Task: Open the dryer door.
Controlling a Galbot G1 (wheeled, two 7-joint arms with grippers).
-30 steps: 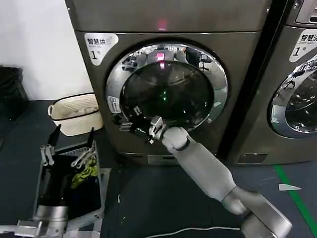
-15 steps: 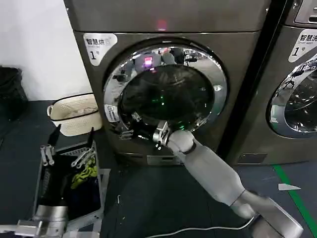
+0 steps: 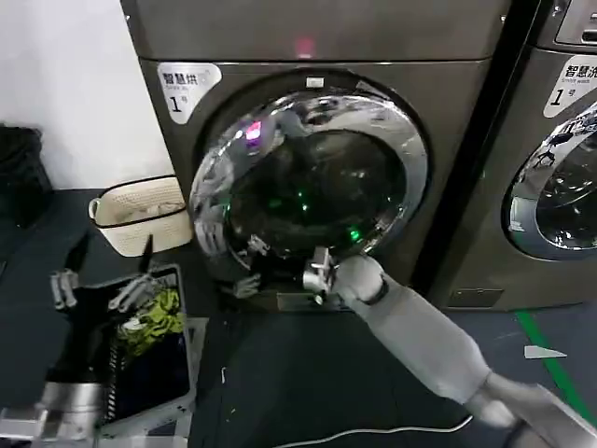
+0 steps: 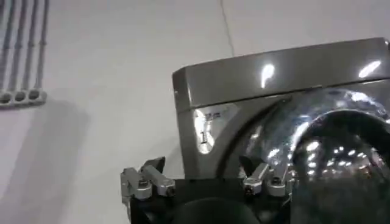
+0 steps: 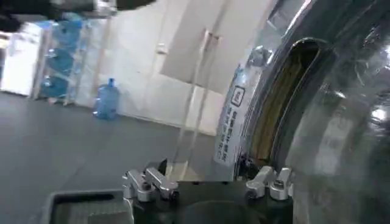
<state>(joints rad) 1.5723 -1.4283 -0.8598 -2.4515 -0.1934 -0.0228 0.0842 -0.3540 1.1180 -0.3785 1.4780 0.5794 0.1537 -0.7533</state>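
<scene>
Down by the floor on the left, the left gripper (image 3: 104, 271) hovers over a dark open-topped bin (image 3: 177, 373) with yellow-green cloth (image 3: 157, 317) inside; its fingers are spread wide and hold nothing. In the left wrist view the same gripper (image 4: 207, 179) points up at the dryer, fingers well apart. Behind the bin, a cream basket (image 3: 140, 215) sits on the dark floor against the white wall, just beside the dryer's lower left corner.

The dryer (image 3: 317, 37) fills the middle, dark grey-bronze, with a white "1" label (image 3: 189, 86) at its upper left corner and a small pink light (image 3: 305, 44) above the opening. The dryer door (image 3: 224, 187) stands slightly ajar: its chrome ring is swung out from the front at the left edge, hinged at the right, with a dark gap showing along the top.

At the door's lower left edge, the right gripper (image 3: 256, 271) reaches in at the rim, its grey arm coming up from the lower right. I cannot tell how far its fingers are parted there. In the right wrist view the door's edge (image 5: 244, 115) with its white sticker stands just ahead of the right gripper (image 5: 207, 179).

At the far right stands a second machine (image 3: 560, 215).
</scene>
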